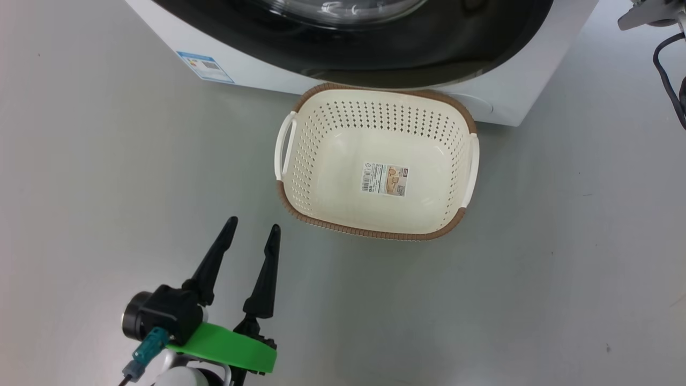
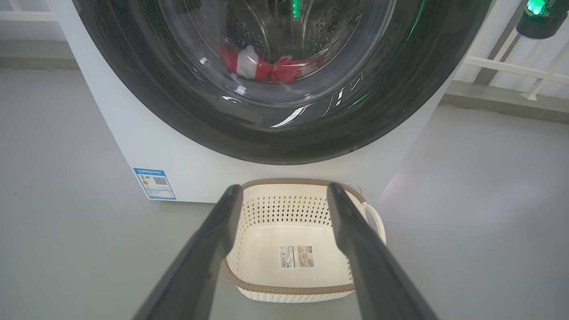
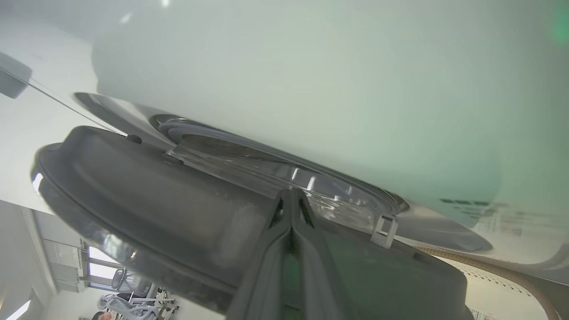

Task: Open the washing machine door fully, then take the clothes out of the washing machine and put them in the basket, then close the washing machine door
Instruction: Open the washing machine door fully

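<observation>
The white washing machine [image 1: 498, 91] stands at the top of the head view, its door [image 1: 429, 48] showing a glossy black rim. Through the door's glass [image 2: 275, 53] I see the red and white clothes [image 2: 284, 69] lying in the drum. The cream basket [image 1: 375, 231] sits empty on the floor right in front of the machine. My left gripper [image 1: 253, 224] hovers open to the basket's near left, holding nothing. My right gripper [image 3: 291, 193] is shut, its tips against the grey inner face of the door [image 3: 155, 191], which stands slightly ajar from the machine front [image 3: 311, 89].
Grey floor spreads left, right and in front of the basket. A blue label [image 1: 205, 66] marks the machine's lower left corner. A dark cable [image 1: 664, 69] hangs at the far right. The door's latch hook [image 3: 384, 229] sticks out beside my right fingers.
</observation>
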{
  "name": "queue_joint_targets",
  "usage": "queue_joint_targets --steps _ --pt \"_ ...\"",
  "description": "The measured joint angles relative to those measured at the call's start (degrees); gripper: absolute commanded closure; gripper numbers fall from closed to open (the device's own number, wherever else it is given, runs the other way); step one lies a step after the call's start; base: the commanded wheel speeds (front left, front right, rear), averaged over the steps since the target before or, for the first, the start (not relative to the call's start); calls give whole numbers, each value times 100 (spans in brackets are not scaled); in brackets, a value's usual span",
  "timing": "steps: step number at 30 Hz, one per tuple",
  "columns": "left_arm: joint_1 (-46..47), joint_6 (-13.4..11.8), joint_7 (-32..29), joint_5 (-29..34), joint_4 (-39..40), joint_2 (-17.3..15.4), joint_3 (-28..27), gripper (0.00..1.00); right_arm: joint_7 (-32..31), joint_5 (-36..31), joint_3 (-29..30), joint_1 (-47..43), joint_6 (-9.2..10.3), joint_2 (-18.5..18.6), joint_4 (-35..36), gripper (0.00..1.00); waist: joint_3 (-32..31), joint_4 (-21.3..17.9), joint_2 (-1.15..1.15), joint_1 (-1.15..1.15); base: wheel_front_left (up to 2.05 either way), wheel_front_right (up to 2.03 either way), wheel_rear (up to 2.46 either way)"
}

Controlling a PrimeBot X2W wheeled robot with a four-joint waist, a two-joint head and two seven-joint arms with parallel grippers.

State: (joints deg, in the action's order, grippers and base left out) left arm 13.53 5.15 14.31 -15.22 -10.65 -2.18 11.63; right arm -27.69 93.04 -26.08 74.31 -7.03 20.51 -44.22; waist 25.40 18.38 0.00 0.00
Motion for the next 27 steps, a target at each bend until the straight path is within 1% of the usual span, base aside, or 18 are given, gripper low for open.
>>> queue_joint_targets --steps 7,15,22,27 --pt "-2 -1 0 1 -33 0 49 0 -489 248 90 -152 0 -68 -12 100 -187 -10 0 0 0 0 0" --pt "-53 -1 0 11 -68 0 73 0 -888 372 108 -467 0 -252 23 100 -421 -69 0 0 0 0 0" --pt "-92 -1 0 20 -76 -1 77 0 -1125 341 44 -868 -1 -326 275 100 -637 -100 0 0 0 0 0" --pt "-214 -8 0 59 -80 -3 77 0 -1252 324 -33 -1143 -1 -454 497 100 -751 -120 0 0 0 0 0"
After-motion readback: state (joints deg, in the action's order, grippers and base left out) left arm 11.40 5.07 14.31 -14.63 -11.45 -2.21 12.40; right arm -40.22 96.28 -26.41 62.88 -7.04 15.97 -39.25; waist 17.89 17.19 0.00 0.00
